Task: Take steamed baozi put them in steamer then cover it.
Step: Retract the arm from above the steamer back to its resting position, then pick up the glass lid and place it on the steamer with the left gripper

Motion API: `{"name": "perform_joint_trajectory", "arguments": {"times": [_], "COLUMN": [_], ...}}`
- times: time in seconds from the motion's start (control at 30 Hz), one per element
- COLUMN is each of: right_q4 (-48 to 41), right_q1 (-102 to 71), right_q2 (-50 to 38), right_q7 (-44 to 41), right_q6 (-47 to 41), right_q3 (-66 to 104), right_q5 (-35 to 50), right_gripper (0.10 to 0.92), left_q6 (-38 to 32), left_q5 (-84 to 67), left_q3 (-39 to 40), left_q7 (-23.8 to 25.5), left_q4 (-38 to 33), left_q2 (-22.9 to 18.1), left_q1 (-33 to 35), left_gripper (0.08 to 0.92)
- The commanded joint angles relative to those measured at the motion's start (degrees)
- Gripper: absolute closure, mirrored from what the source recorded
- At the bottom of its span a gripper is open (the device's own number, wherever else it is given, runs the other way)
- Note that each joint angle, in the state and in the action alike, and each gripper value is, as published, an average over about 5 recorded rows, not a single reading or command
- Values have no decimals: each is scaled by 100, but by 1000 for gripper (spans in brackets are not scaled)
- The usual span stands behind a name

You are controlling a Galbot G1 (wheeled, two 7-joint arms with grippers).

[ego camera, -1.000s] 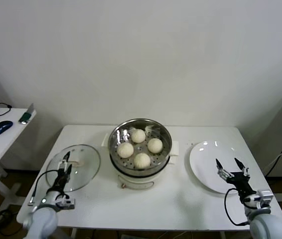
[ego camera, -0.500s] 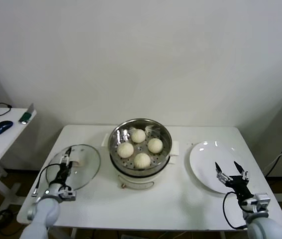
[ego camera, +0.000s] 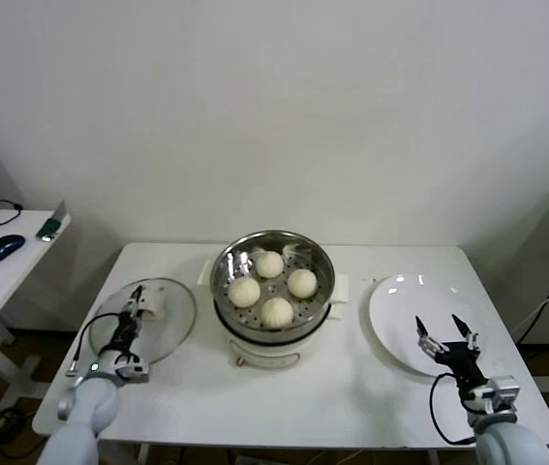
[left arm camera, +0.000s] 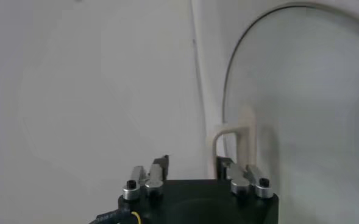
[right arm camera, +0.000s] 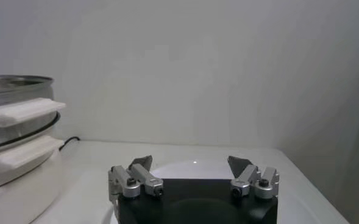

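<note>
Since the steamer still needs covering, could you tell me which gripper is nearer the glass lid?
Left. The left gripper is over the glass lid, at its handle; the right gripper is across the table, over the white plate.

The left tool [ego camera: 131,312] reaches forward from the lower left, low over the table's left part, its fingers parted. The right tool [ego camera: 442,333] sits low at the lower right, fingers [right arm camera: 141,163] spread wide and pointing forward.

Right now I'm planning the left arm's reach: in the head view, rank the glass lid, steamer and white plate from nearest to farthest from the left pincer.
1. Glass lid: under the left pincer, table's left.
2. Steamer: centre.
3. White plate: far right, by the right pincer.
</note>
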Motion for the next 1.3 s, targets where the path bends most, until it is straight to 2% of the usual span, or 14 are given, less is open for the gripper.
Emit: {"name": "perform_joint_trajectory", "arguments": {"times": [0.03,0.23,0.43,0.53,0.7,0.97,1.17,1.3], "right_q4": [-46,-94,-144,-173,-257,-444,-521,-619], "right_q1": [29,91,131,169,277,537,776,952], "right_q2": [93,158,159,122,22,-138,-347,-440], "right_q7": [-22,-34,-42,-44,-53,-68,-36,-40], "right_q6": [31,70,110,116,129,136,95,81], "right_q3": [5,-18,-36,-40,-79,-235,-424,-582], "right_q5": [-103,-190,-252,-266,-288,-338,-347,-368], "right_gripper": [203,203,203,203,203,203,203,203], "left_q6": [-57,-78,101,413,1439,2907,3817,4262], "left_q5": [-264,-413,-730,-862,-1071,-1175,-1308,-1483], "left_q3": [22,14,3,-40,-142,-177,38,581], "left_q7": [-66,-105,-88,-64,-105,-225,195,705], "left_q4": [154,-44,-776,-1441,-2739,-4358,-5189,-5481], "left_q2": [14,19,155,267,489,879,1536,1985], "left_q1": [-69,6,379,684,1410,2297,2374,1861], "left_gripper": [511,701,847,858,858,858,858,858]}}
